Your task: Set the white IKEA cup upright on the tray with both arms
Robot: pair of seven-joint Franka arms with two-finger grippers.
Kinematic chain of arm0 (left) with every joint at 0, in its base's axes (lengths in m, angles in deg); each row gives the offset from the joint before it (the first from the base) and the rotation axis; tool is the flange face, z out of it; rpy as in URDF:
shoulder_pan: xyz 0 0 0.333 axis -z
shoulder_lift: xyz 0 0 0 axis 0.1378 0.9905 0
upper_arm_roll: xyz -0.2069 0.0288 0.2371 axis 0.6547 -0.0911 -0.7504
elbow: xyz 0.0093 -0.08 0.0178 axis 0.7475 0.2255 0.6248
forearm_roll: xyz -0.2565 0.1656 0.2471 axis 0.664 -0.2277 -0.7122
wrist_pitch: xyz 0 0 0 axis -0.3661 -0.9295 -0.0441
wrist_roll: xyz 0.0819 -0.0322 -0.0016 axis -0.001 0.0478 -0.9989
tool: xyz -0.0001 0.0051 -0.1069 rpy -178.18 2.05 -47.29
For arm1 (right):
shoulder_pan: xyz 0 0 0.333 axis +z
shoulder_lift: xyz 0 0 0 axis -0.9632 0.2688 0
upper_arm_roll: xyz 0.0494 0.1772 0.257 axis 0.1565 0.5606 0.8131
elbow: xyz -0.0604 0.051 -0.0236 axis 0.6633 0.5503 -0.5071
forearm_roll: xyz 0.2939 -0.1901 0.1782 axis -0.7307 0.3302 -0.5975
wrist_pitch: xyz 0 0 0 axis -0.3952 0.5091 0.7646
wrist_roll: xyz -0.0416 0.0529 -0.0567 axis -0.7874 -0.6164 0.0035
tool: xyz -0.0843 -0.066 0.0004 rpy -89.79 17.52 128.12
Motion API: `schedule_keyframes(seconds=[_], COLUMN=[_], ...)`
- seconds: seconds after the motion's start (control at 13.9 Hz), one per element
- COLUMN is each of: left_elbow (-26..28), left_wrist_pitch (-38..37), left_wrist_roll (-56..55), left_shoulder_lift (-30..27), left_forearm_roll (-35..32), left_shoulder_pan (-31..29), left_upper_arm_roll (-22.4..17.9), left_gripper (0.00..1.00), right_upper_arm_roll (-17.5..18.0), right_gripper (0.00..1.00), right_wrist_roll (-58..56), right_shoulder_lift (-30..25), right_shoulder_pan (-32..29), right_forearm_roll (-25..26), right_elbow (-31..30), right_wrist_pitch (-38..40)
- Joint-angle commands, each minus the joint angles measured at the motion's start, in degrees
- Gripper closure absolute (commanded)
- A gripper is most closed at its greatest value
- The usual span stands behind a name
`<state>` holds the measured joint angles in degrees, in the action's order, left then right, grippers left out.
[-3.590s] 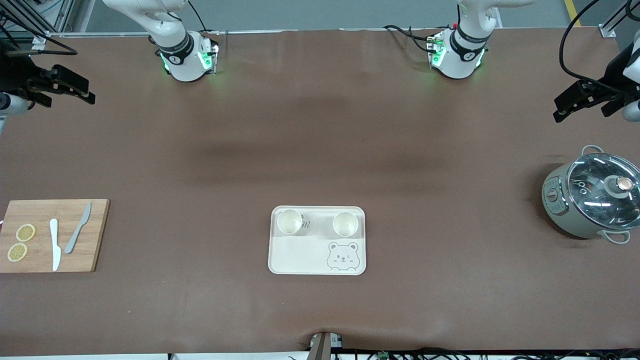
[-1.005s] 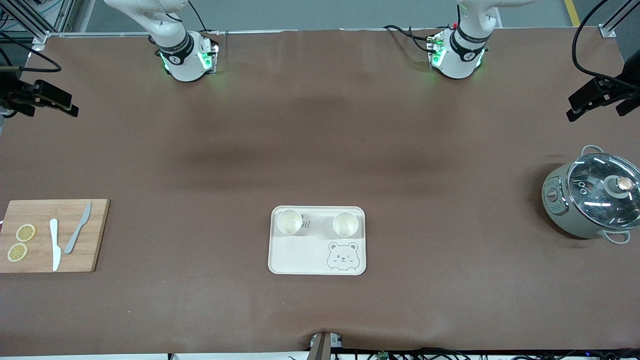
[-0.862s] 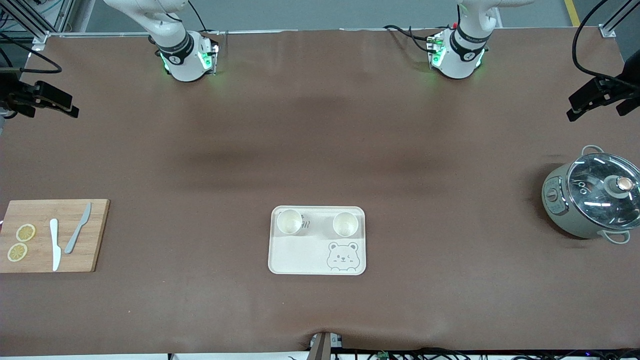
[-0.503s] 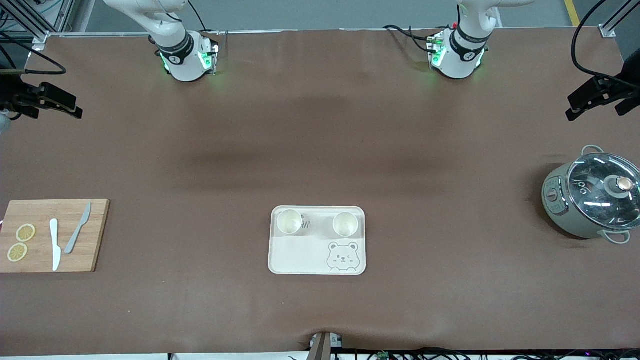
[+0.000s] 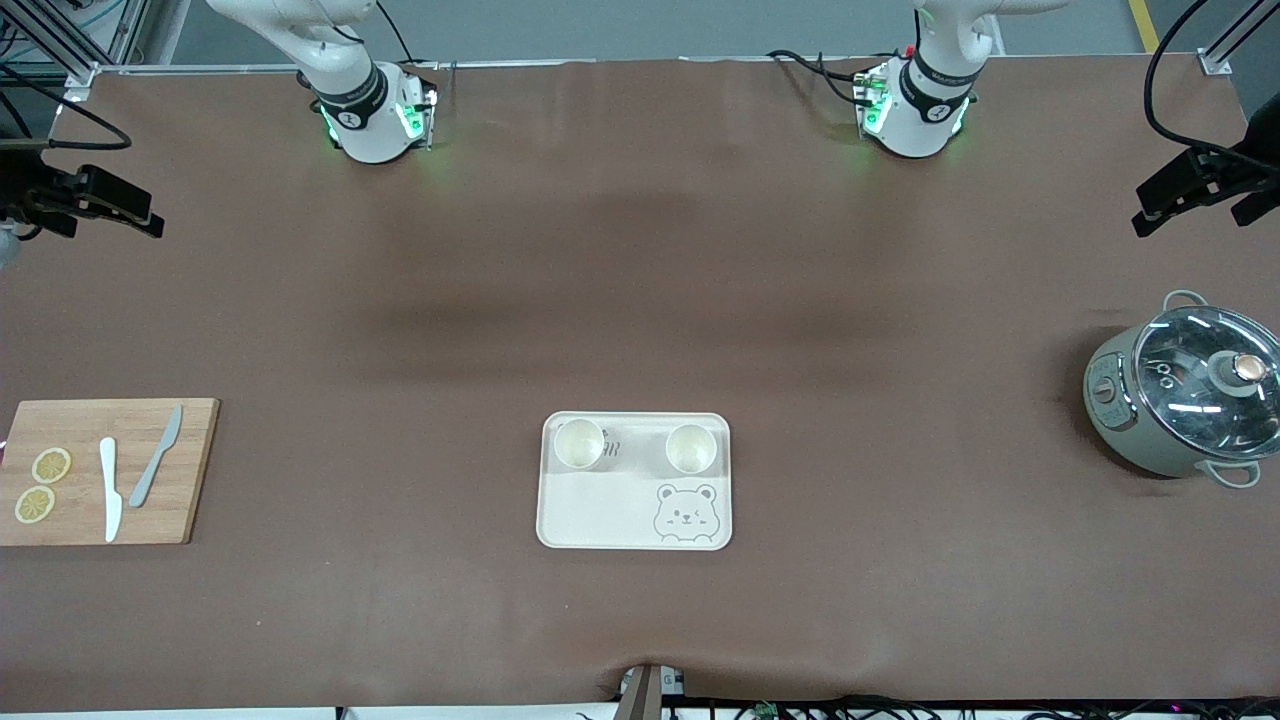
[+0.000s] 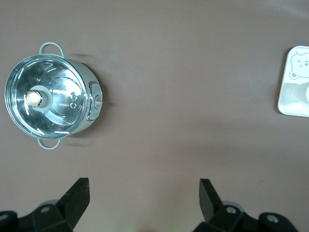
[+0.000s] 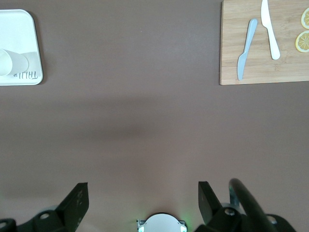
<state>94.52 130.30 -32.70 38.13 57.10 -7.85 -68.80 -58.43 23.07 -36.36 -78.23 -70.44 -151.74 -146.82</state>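
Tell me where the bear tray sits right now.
In the front view, the tray lies mid-table, near the camera's edge, between the cutting board and the lidded pot, with two cups standing on it.

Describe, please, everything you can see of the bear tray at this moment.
The tray is a flat cream rectangle with rounded corners, lying on the brown table mat. A grey bear face is drawn at one corner nearest the front camera. Two white cups stand upright along its edge toward the robots, partly covering grey lettering. Nothing else touches it.
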Motion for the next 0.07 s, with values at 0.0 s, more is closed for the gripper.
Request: schedule_keyframes(seconds=[0.0], left_elbow=[-0.77], left_wrist_pitch=[-1.57], left_wrist_roll=[1.05], left_shoulder_lift=[-0.10], left_forearm_roll=[1.04], left_shoulder_pan=[-0.25], left_upper_arm_roll=[0.13], left_gripper=[0.00], right_upper_arm_roll=[-0.40], right_gripper=[0.00], right_wrist_roll=[0.85], right_shoulder_lift=[-0.11], right_shoulder_pan=[1.10], right_forearm_roll=[1.16], right_elbow=[0.49], right_wrist_pitch=[-0.23])
